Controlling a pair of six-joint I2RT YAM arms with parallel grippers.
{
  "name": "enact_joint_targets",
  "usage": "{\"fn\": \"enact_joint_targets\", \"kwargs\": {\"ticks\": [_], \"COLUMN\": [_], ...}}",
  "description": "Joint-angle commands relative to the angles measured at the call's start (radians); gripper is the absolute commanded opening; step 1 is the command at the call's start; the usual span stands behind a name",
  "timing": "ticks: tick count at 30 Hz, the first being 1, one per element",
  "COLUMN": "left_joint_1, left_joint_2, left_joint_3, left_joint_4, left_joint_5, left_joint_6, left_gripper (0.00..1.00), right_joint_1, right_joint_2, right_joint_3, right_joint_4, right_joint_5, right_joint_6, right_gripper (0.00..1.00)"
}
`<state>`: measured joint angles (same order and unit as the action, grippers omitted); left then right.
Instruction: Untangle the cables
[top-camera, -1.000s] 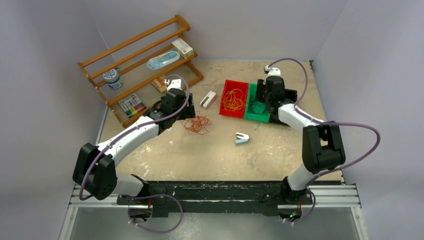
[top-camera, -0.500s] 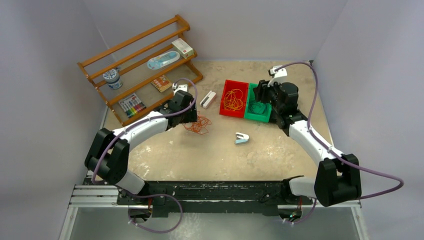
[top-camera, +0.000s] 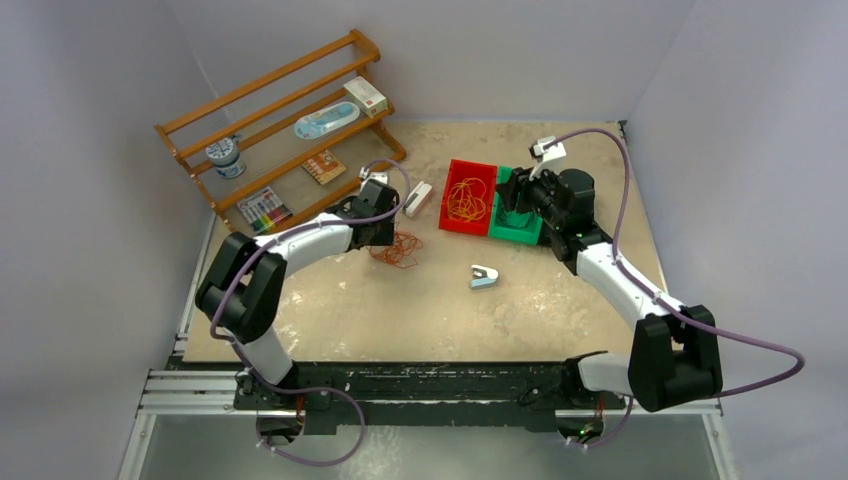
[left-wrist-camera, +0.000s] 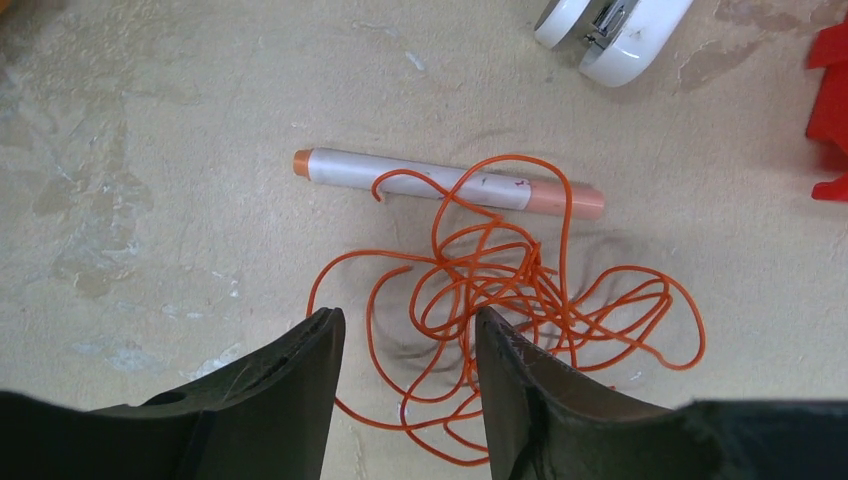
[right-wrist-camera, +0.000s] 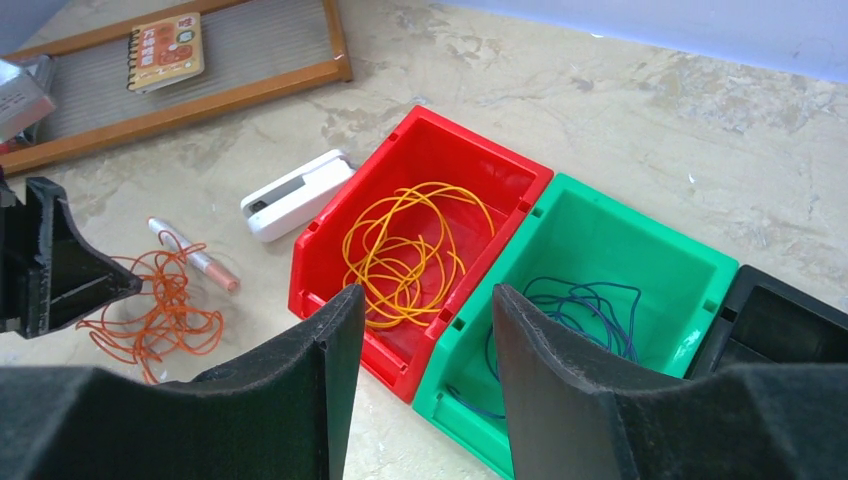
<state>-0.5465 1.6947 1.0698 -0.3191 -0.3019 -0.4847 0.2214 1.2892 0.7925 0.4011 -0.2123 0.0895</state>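
Left jaws, released, stay over the orange cable (left-wrist-camera: 510, 285) at centre; right jaws, released, have risen above the green bin (right-wrist-camera: 640, 245).

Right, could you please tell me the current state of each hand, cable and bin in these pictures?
Left hand: open, astride some strands of the orange cable.
Right hand: open, holding nothing.
Orange cable: tangled on the table, draped across a marker.
Yellow cable: loosely coiled in the red bin.
Dark cable: loosely coiled in the green bin.
Marker: capped, lying flat.
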Motion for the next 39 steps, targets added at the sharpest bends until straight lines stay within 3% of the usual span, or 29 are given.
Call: {"fn": "enact_joint_targets", "kwargs": {"ticks": [1,6,10,19,28,33,39], "left_joint_1": [-0.004,-0.004,-0.004,-0.004,-0.017,-0.032,-0.037], "left_joint_2": [0.022,0.053,0.071,0.015,-0.162,-0.248,-0.374], "left_joint_3": [0.05,0.051,0.043,0.035,0.038,0.047,0.044], "left_joint_4": [0.069,0.119,0.137,0.131,0.042,-0.026,-0.015], "left_joint_5": [-0.028,-0.019,-0.009,0.013,0.031,0.078,0.165], "left_joint_6": [0.045,0.051,0.042,0.017,0.007,0.033,0.069], "left_gripper": [0.49,0.45,0.36,0.0,0.0,0.0,0.0], "right_joint_1": [-0.002,-0.002,-0.002,-0.002,-0.002,0.003,0.135], "right_joint_2": [-0.006,-0.008,-0.01,-0.036,-0.091,-0.084,-0.056], "right_joint_3": [0.012,0.01,0.01,0.0,-0.042,-0.059,-0.046], "right_joint_4": [0.049,0.045,0.038,0.058,0.155,0.236,0.279], "right_joint_5": [-0.043,-0.054,-0.058,-0.059,-0.073,-0.213,-0.244], "right_joint_6": [0.003,0.002,0.001,0.015,0.073,0.066,-0.006], "right_gripper": [0.53,0.53,0.54,0.54,0.55,0.57,0.64]}}
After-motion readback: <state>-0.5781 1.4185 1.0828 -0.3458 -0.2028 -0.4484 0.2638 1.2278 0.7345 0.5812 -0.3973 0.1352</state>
